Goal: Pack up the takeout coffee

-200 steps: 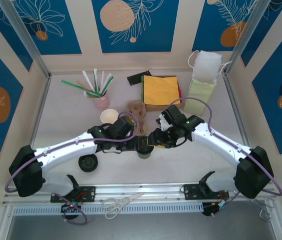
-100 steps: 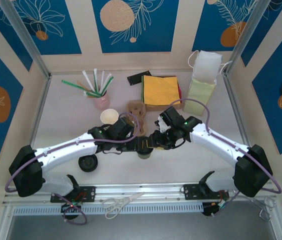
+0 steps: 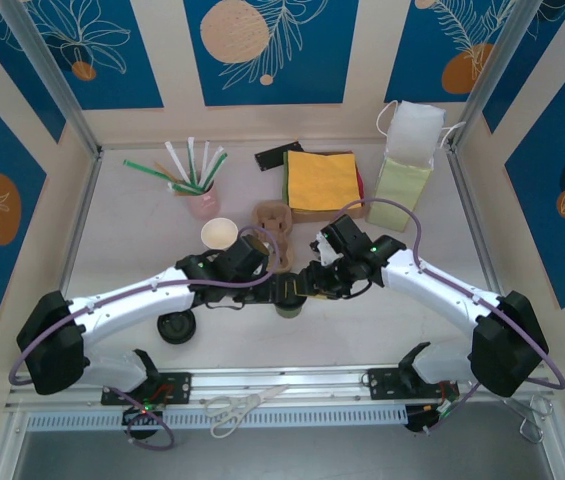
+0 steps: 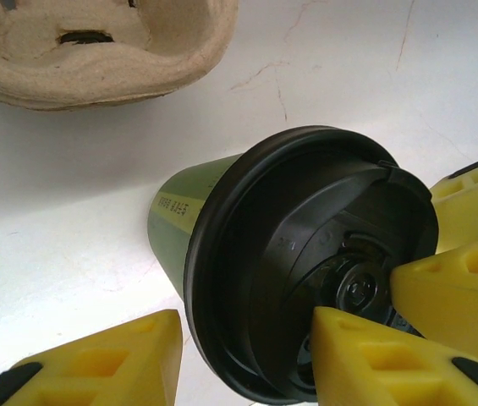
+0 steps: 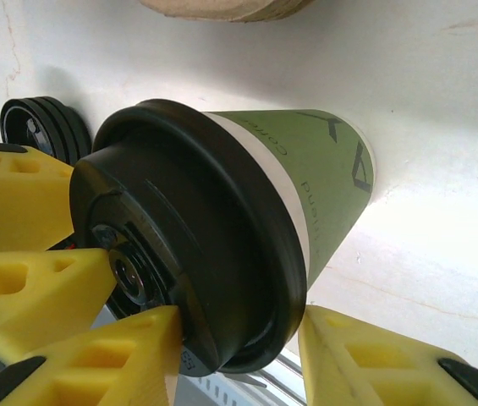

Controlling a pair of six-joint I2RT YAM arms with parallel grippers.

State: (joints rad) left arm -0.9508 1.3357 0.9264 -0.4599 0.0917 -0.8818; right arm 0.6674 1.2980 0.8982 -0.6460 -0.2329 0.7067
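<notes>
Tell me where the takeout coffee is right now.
In the top view the takeout coffee stands mid-table between the left gripper and right gripper, just on the near side of the cardboard cup carrier.

The takeout coffee (image 5: 323, 169) in front of you is a small paper cup whose green wall looks matt and smooth, capped by a round black plastic lid (image 4: 306, 262) with a dull sheen and moulded ridges. You see the brown moulded-pulp cup carrier (image 4: 95, 51) as rough and fibrous, while the white tabletop (image 4: 374, 68) is smooth, faintly glossy and crossed by fine hairline marks.
</notes>
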